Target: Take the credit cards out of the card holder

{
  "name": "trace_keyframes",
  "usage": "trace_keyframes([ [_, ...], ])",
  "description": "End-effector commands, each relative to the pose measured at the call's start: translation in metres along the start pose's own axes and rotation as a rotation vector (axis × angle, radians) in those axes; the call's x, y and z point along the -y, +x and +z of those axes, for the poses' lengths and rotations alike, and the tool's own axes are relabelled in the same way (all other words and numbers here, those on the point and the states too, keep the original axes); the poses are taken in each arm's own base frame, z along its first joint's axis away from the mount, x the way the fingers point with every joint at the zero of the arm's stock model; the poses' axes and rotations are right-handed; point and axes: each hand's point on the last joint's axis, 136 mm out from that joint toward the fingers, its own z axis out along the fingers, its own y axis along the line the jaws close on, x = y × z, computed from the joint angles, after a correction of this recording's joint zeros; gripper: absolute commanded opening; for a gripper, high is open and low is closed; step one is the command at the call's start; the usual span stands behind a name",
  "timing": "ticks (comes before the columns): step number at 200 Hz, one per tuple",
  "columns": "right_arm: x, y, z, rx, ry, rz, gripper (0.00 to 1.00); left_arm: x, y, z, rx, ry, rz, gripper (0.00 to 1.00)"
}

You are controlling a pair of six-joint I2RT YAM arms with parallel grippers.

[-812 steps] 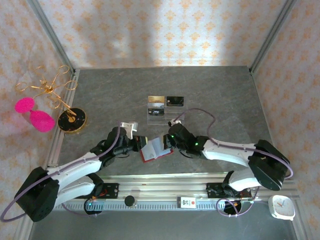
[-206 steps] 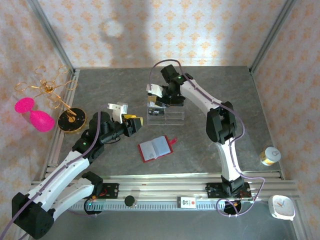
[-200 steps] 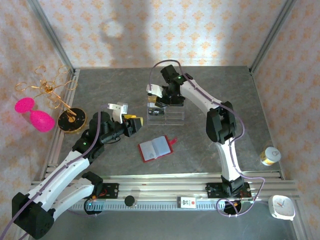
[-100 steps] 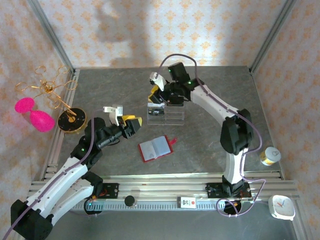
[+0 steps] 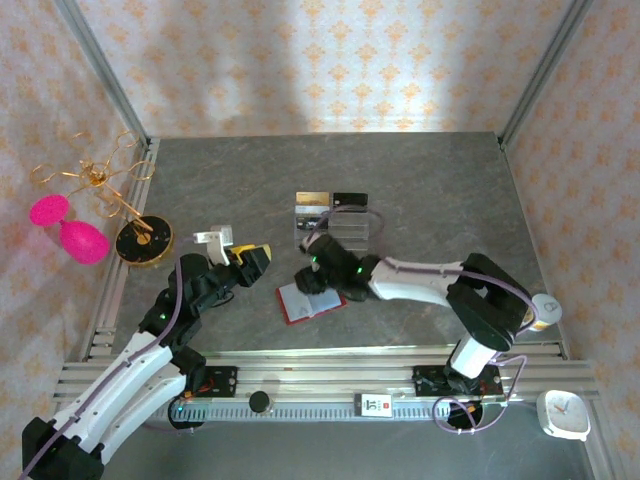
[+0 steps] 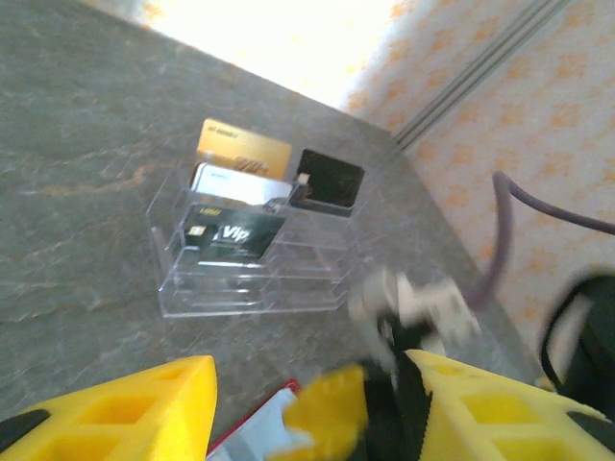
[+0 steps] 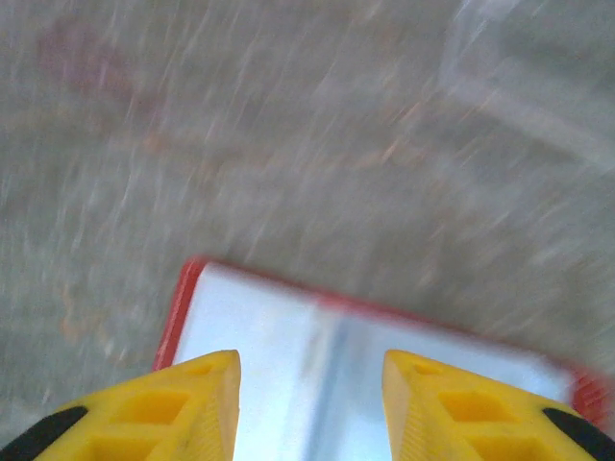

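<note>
The card holder [image 5: 300,306] lies open on the grey table, red-edged with grey-blue sleeves [image 7: 327,327]; its corner also appears between the left wrist's fingers [image 6: 252,434]. My right gripper [image 5: 308,283] hovers just over it, open, with nothing between its yellow fingers [image 7: 309,370]. My left gripper [image 5: 255,258] hangs open to the left of the holder, apart from it [image 6: 307,384]. The credit cards stand in the clear acrylic stand [image 5: 345,232]: a whitish card [image 6: 235,182] and a darker card [image 6: 231,230] in front of it.
A gold card [image 6: 242,152] and a glossy black card [image 6: 327,180] sit in the stand's back row. A gold wire rack with pink pieces [image 5: 85,205] stands at far left, a small tin [image 5: 540,312] at right, a white clock [image 5: 565,415] beyond the rail.
My right arm has swung from the acrylic stand down to just above the open card holder, and its jaws now stand wider. The left gripper has risen and drifted slightly left.
</note>
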Motion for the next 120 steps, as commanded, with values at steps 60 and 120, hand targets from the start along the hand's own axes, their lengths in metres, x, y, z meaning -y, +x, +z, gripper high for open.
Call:
trace_keyframes([
  [60,-0.027,0.027,0.017,0.016,0.180,-0.107,0.45,-0.021,0.028,0.002,-0.049,-0.036,-0.104,0.48],
  [120,-0.021,0.053,0.040,-0.086,0.226,-0.141,0.38,-0.022,0.039,0.006,-0.085,-0.016,-0.109,0.43],
])
